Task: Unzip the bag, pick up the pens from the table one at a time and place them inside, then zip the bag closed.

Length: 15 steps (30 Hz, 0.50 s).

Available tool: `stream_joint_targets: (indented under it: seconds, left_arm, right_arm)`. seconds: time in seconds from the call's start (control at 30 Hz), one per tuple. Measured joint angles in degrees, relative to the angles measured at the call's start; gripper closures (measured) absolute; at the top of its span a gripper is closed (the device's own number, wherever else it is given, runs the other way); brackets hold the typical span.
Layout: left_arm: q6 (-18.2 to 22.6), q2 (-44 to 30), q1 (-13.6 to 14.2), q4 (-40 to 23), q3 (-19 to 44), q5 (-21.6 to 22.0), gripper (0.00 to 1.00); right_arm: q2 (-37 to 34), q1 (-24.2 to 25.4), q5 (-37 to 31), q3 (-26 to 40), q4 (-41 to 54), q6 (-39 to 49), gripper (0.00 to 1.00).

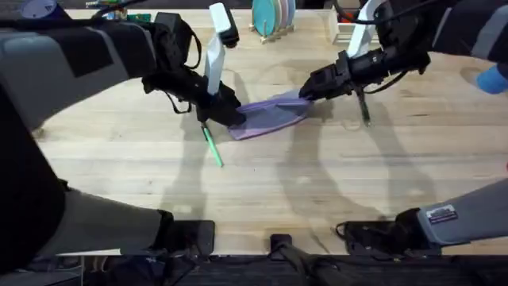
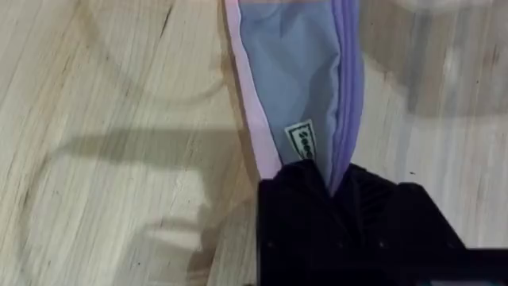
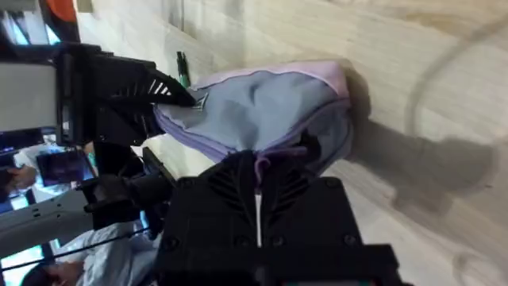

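Between both grippers — left gripper [image 1: 230,114], right gripper [image 1: 305,92] — bag [image 1: 270,115], ends pinched.

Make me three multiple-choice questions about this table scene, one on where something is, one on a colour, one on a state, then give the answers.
1. Where does the bright green stick pen lie on the pale plank table?
A. Beside the pouch's left-arm end
B. Inside the pouch
C. By the right arm's base

2. What colour is the soft fabric pencil pouch?
A. Red
B. Lilac-purple
C. Yellow

3. What is the left gripper doing?
A. Hanging open above the table
B. Holding a pen
C. Shut on the pouch's end

Answers: A, the overhead view shows it on the wood there; B, every view shows lilac fabric; C, its wrist view shows fabric pinched.
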State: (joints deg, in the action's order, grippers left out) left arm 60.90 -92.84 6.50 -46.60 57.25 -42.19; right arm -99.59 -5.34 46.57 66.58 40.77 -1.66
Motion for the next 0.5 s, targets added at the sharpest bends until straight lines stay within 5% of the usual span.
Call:
stream_joint_targets:
  seconds: [0.5]
  left_arm:
    - [0.0, 0.0, 0.3, 0.0, 0.0, -1.2, 0.959]
  right_arm:
    - [7.7, -0.6, -3.8, 1.4, 5.1, -0.7, 0.969]
